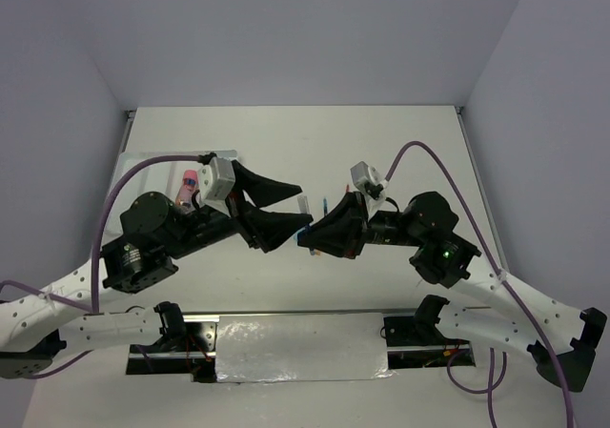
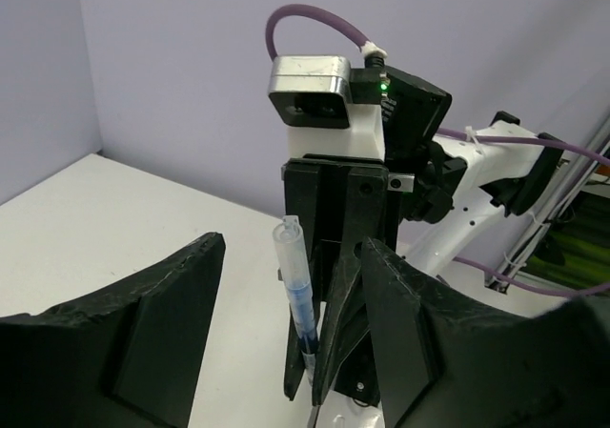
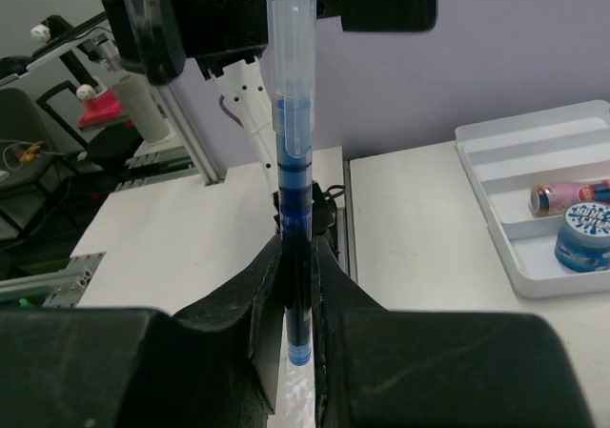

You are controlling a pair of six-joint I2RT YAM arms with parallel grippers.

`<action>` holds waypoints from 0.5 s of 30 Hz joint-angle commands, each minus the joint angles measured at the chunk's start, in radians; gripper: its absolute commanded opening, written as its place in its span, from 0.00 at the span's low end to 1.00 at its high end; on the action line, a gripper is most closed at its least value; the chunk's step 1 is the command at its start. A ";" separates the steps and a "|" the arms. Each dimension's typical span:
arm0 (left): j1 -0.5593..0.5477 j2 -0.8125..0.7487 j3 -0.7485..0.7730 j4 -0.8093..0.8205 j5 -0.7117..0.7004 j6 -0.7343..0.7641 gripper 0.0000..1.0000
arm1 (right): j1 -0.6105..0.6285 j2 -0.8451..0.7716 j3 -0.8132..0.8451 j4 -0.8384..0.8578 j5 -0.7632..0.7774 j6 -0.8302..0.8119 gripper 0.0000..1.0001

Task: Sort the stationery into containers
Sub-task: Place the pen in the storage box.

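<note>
Pinches blue pen (image 3: 291, 142) upright over the table's middle with right gripper (image 3: 300, 285); flanks it with left gripper's (image 2: 291, 256) spread fingers. Holds pink-orange cylinder (image 3: 572, 196) and blue-white roll (image 3: 586, 235) close together in white tray (image 3: 534, 142) near table's left edge.

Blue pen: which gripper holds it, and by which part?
The right gripper grips the blue pen by its dark lower end; the left gripper stands open, holding nothing.

We're getting soft, even light from above here: the white table (image 1: 286, 142) is bright and the shadows on it are faint. The shiny strip (image 1: 300, 347) at its near edge throws some glare. Wrist views look sharp up close, a bit soft in the background.
</note>
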 commanded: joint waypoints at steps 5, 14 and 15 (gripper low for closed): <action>-0.001 0.043 -0.004 0.061 0.057 -0.018 0.66 | 0.015 0.004 0.018 0.068 -0.022 -0.002 0.00; -0.001 0.051 -0.008 0.072 0.028 -0.029 0.09 | 0.021 0.021 0.012 0.060 -0.028 -0.020 0.00; -0.001 0.050 -0.005 0.070 0.026 -0.026 0.01 | 0.019 0.023 0.004 0.060 -0.033 -0.023 0.02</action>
